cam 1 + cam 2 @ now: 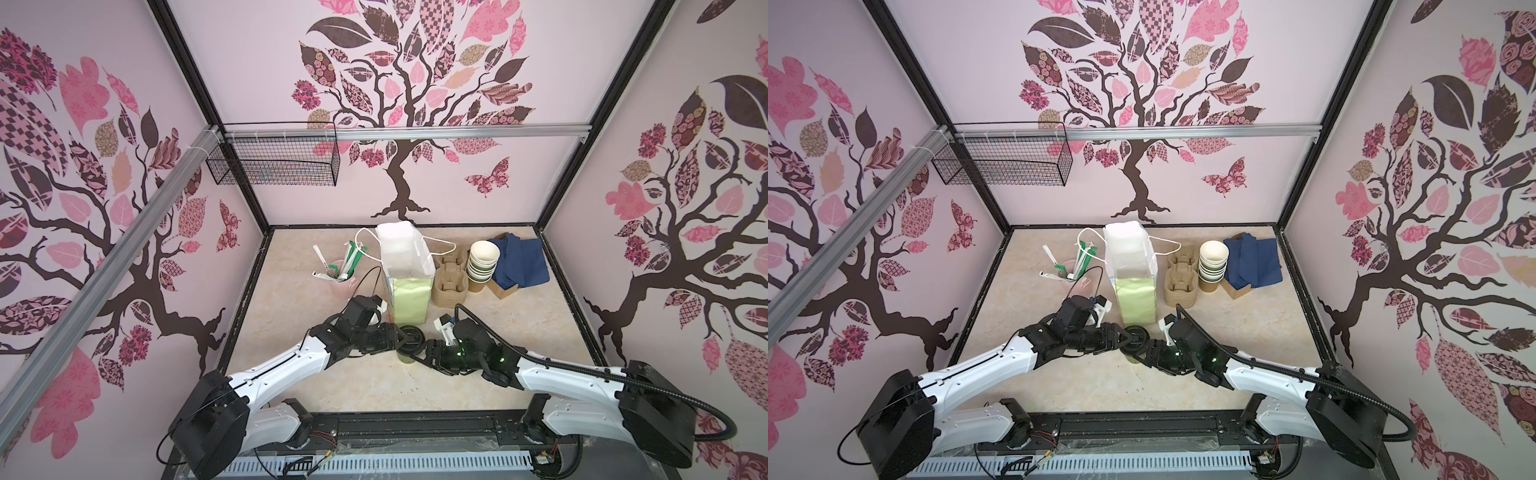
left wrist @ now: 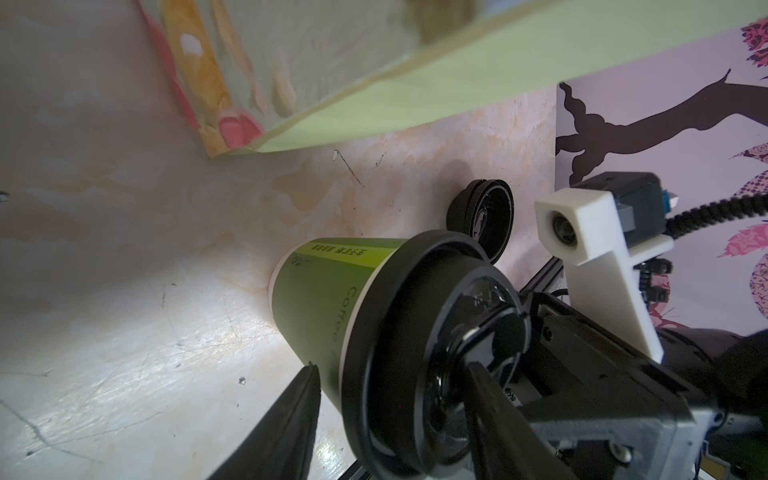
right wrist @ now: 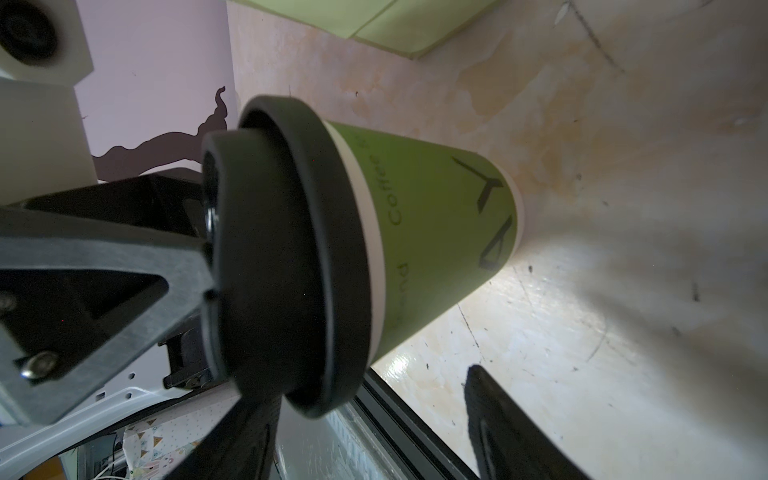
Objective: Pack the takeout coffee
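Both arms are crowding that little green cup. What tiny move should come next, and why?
Probably the left pincer should close on the takeout coffee: its jaws stand apart near the cup, which stands on the table in front of the open paper bag and needs a firm hold before lifting.
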### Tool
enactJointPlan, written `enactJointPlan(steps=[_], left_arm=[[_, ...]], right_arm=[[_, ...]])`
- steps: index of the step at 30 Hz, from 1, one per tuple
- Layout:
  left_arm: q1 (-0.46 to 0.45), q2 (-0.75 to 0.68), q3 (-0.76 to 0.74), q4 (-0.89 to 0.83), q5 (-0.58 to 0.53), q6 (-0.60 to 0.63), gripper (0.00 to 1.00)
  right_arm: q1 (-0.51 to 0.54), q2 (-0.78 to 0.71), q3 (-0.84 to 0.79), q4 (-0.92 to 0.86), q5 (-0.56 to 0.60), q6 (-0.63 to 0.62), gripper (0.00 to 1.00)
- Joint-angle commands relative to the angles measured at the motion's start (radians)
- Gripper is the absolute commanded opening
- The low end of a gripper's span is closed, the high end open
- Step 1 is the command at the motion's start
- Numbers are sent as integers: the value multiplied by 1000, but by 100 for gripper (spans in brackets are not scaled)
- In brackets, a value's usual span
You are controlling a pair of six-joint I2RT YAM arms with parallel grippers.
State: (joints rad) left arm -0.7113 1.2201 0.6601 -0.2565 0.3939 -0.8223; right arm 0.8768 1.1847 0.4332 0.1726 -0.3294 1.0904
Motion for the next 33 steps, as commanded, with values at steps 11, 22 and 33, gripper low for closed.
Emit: enactJointPlan(steps=[11, 22, 33], left_arm=[[-1, 29, 15, -151, -19, 14, 58], [10, 35, 33, -142, 14, 12, 58], [19, 54, 62, -142, 26, 16, 57]], right_arm=[[-126, -414, 5, -354, 83, -74, 76], [-168, -187, 75, -193, 77, 54, 58], [-170, -136, 77, -156, -66, -36, 44]])
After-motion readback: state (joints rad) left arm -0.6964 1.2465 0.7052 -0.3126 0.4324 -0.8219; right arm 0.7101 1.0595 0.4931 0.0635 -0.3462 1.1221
